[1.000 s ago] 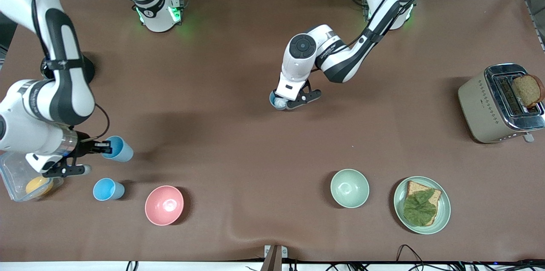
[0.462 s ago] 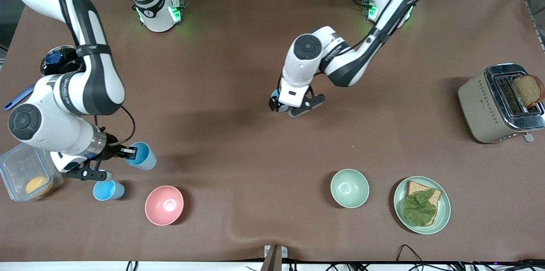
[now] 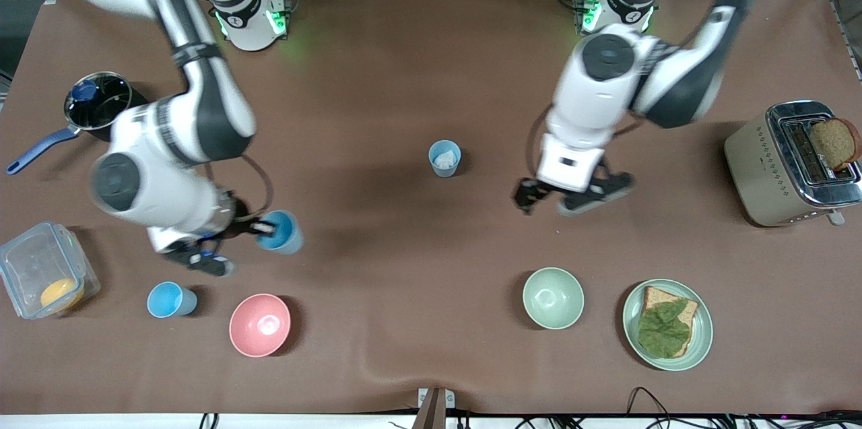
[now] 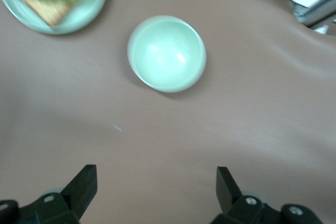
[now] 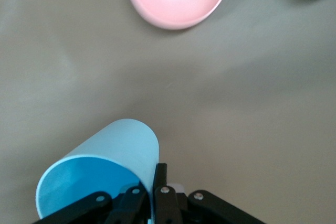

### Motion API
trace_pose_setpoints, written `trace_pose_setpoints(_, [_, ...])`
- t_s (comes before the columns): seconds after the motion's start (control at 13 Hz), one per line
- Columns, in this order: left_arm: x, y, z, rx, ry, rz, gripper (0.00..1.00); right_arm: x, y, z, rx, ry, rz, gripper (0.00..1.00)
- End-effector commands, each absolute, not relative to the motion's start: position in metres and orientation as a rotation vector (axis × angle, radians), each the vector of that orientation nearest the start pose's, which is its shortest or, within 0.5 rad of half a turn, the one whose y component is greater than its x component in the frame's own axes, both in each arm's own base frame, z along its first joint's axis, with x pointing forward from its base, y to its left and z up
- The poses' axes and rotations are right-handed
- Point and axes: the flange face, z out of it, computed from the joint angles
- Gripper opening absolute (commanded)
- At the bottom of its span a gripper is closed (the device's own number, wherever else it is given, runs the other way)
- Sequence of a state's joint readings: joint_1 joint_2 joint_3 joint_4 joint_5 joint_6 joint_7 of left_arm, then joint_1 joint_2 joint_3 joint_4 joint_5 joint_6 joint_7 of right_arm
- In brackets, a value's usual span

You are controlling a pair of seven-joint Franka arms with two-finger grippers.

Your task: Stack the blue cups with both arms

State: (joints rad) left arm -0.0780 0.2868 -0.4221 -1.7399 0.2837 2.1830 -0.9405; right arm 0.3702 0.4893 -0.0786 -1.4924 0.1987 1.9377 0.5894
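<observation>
My right gripper [image 3: 259, 232] is shut on the rim of a sky-blue cup [image 3: 281, 232] and holds it tilted above the table, over a spot near the pink bowl [image 3: 259, 324]. In the right wrist view the held cup [image 5: 105, 163] sits at my gripper [image 5: 155, 182], one finger inside it and one outside. A second sky-blue cup [image 3: 172, 299] stands beside the pink bowl. A grey-blue cup [image 3: 444, 157] stands upright mid-table with something white inside. My left gripper [image 3: 572, 196] is open and empty over bare table; its fingers [image 4: 84, 187] are spread wide.
The pale green bowl [image 3: 553, 298] and a plate [image 3: 700, 341] with toast and lettuce lie near the front camera. A toaster [image 3: 774, 173] stands at the left arm's end. A pot [image 3: 97, 100] and a plastic box [image 3: 27, 260] are at the right arm's end.
My left gripper has opened, left the grey-blue cup standing and swung toward the toaster's end. My right gripper has carried its sky-blue cup toward the middle of the table.
</observation>
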Motion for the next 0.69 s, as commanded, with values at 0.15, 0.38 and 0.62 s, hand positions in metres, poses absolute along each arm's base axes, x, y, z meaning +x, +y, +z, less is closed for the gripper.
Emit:
trace_pose_setpoints(0.15, [0.603, -0.225, 0.486, -3.041, -0.267, -0.301, 1.0, 0.595, 0.367, 0.386, -2.85, 0.781, 0.237, 0.0])
trace_pose_setpoints(0.38, [0.607, -0.213, 0.513, -3.02, -0.218, -0.256, 1.0, 0.524, 0.449, 0.358, -2.836, 0.958, 0.27, 0.0])
trace_pose_setpoints(0.62, [0.614, -0.184, 0.529, -3.048, -0.218, -0.191, 1.0, 0.49, 0.471, 0.326, -2.834, 1.058, 0.285, 0.0])
